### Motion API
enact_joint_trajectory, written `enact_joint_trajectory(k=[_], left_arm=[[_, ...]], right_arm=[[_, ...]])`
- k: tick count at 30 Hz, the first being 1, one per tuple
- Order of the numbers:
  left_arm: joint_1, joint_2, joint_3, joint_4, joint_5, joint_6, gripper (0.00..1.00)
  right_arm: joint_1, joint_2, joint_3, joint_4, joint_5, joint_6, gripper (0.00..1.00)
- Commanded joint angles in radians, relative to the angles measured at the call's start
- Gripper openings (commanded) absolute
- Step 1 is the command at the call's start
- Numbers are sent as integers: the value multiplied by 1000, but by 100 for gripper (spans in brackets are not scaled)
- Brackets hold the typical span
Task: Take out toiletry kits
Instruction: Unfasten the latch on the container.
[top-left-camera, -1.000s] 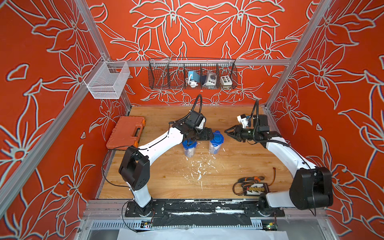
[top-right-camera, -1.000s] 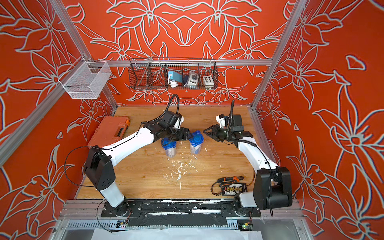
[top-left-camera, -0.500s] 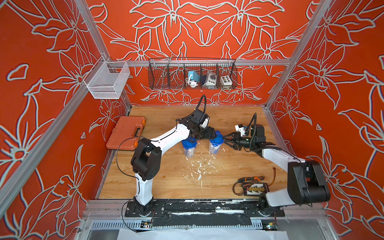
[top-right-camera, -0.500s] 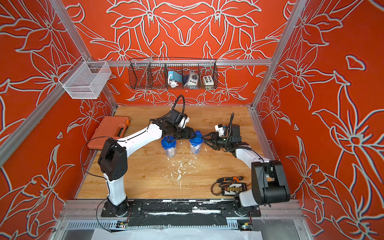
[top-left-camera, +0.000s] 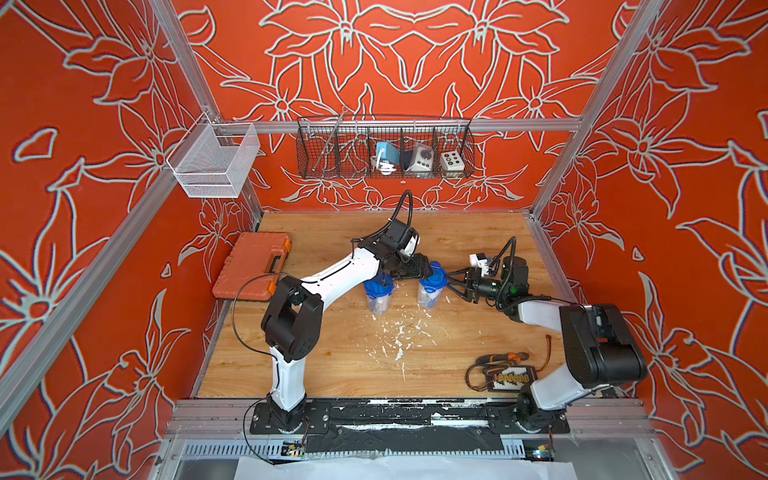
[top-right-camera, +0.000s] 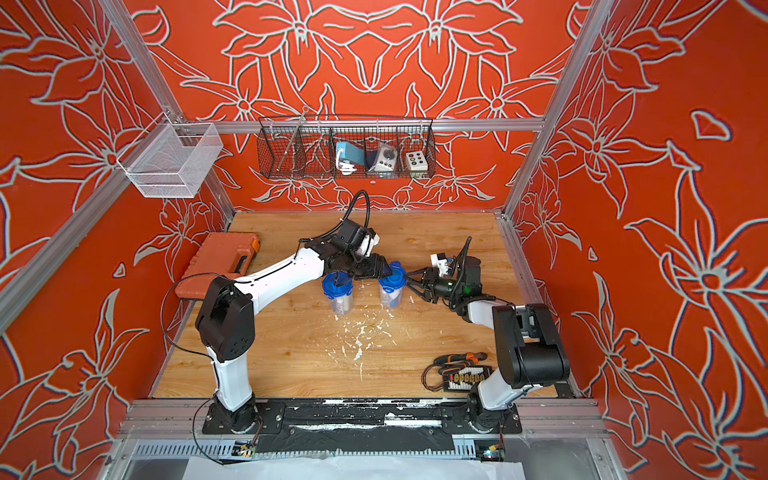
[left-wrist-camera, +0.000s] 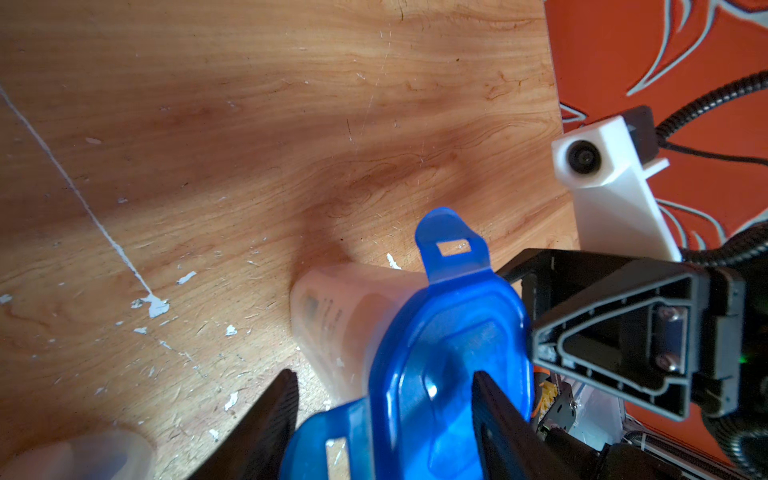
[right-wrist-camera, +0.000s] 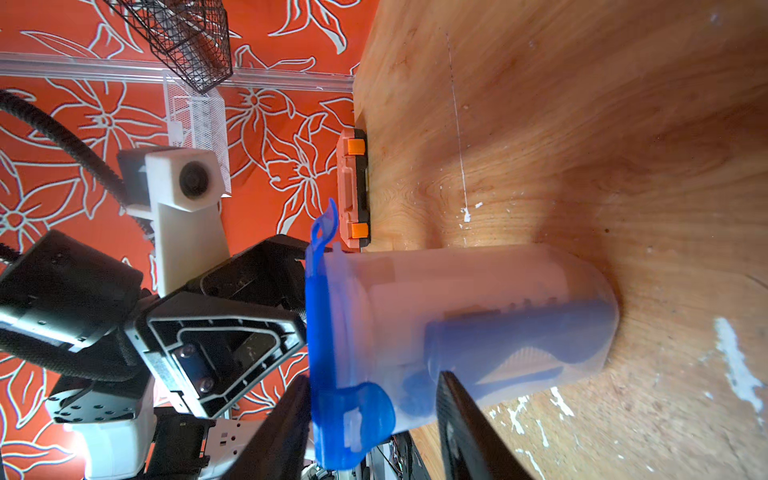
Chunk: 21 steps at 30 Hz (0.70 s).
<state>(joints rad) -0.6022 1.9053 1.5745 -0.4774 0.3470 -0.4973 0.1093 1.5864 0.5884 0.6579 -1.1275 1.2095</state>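
Converging on the tub (top-left-camera: 429, 297) nearer the table's (top-left-camera: 332, 365) right edge: left gripper (left-wrist-camera: 384, 374) spread over its lid (left-wrist-camera: 449, 340), right gripper (right-wrist-camera: 374, 376) spread round a tab (right-wrist-camera: 357, 419). Kits (right-wrist-camera: 519, 332) still sealed inside.

Table (top-left-camera: 332, 353) is wood-grain, pretty scuffed, with white flecks stuck on it. Tubs (right-wrist-camera: 478, 282) are cloudy see-through plastic. Lids (left-wrist-camera: 436, 353) are glossy blue plastic, kinda translucent. Toolbox (top-left-camera: 253, 266) looks like matt orange plastic. Black basket (top-left-camera: 332, 153) is metal wire, white basket (top-left-camera: 208, 170) fine metal mesh. Left gripper (left-wrist-camera: 381, 374) fingers: matt black plastic.
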Motion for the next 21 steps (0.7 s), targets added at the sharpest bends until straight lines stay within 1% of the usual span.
enact_joint_trajectory(k=[1, 4, 8, 13, 15, 21], left_arm=[[-1, 29, -30, -56, -49, 5, 61], [-2, 31, -35, -58, -58, 2, 61], [-3, 31, -51, -48, -44, -4, 61], [-3, 8, -81, 6, 27, -18, 66], [-2, 3, -81, 12, 39, -22, 66], [-3, 24, -78, -17, -1, -26, 63]], right_arm=[[-3, 36, -18, 221, -47, 123, 52], [-4, 56, -23, 290, -57, 166, 51], [-2, 71, -35, 338, -62, 198, 45], [-2, 93, -54, 374, -70, 217, 45], [-2, 99, -57, 382, -72, 220, 45], [-2, 100, -62, 401, -77, 235, 42]])
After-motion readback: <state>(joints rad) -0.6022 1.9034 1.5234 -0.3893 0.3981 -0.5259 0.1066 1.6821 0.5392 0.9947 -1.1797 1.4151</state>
